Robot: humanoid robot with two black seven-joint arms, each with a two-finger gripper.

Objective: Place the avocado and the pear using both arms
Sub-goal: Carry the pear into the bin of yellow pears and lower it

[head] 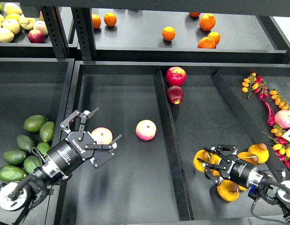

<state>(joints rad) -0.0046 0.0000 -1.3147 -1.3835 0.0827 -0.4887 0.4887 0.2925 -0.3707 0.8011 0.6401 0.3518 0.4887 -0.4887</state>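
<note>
Several dark green avocados (35, 123) lie in the left bin, left of my left arm. My left gripper (109, 123) is open and holds nothing; a pink-yellow peach (102, 136) lies between its spread fingers on the middle bin's floor. My right gripper (209, 162) is shut on a yellow-orange pear (200, 161), low in the right bin's front. Other yellow pears (257, 152) lie just to its right, and one (228, 190) lies under the arm.
A second peach (146, 130) lies mid-bin. A raised divider (166, 131) separates the middle and right bins. Two red apples (176, 76) sit at the divider's far end. Cherry tomatoes and a chili (269, 112) lie far right. Oranges (168, 33) are on the upper shelf.
</note>
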